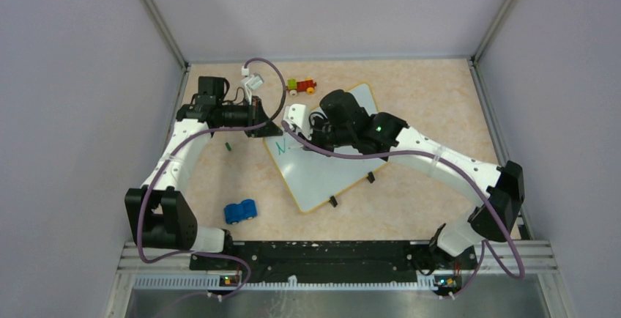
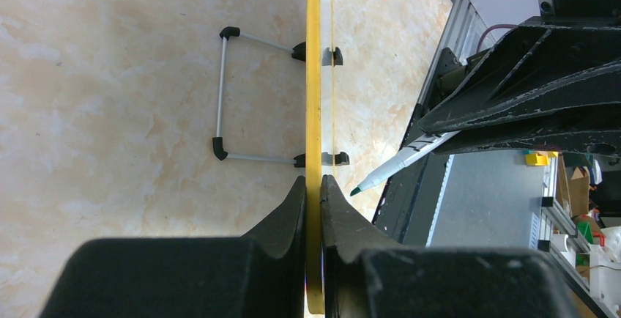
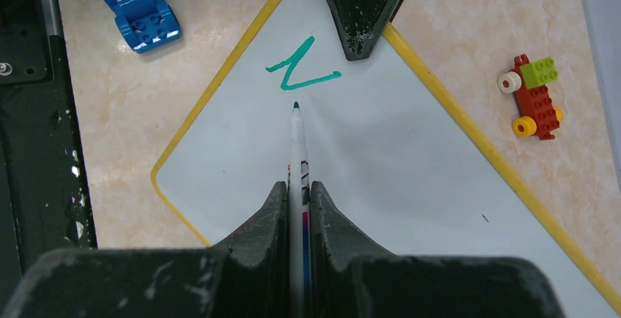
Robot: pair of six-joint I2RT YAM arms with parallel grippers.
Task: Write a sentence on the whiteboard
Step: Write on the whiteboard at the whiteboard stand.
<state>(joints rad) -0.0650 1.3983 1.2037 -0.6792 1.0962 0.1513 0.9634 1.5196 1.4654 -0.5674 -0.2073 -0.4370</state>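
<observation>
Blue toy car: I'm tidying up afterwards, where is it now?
In the top view the blue toy car sits on the table, left of the whiteboard's near corner and close to the left arm's base.

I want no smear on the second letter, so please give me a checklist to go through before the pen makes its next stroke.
1. Grip on the marker: ok, the right gripper is shut on its barrel.
2. Hold on the whiteboard: ok, the left gripper is shut on its yellow rim.
3. Tip uncapped: ok, the green tip shows.
4. Tip touching the board: cannot tell.
5. The sentence finished: not ok, only an N is written.
6. Bare white room beside the N: ok.
</observation>
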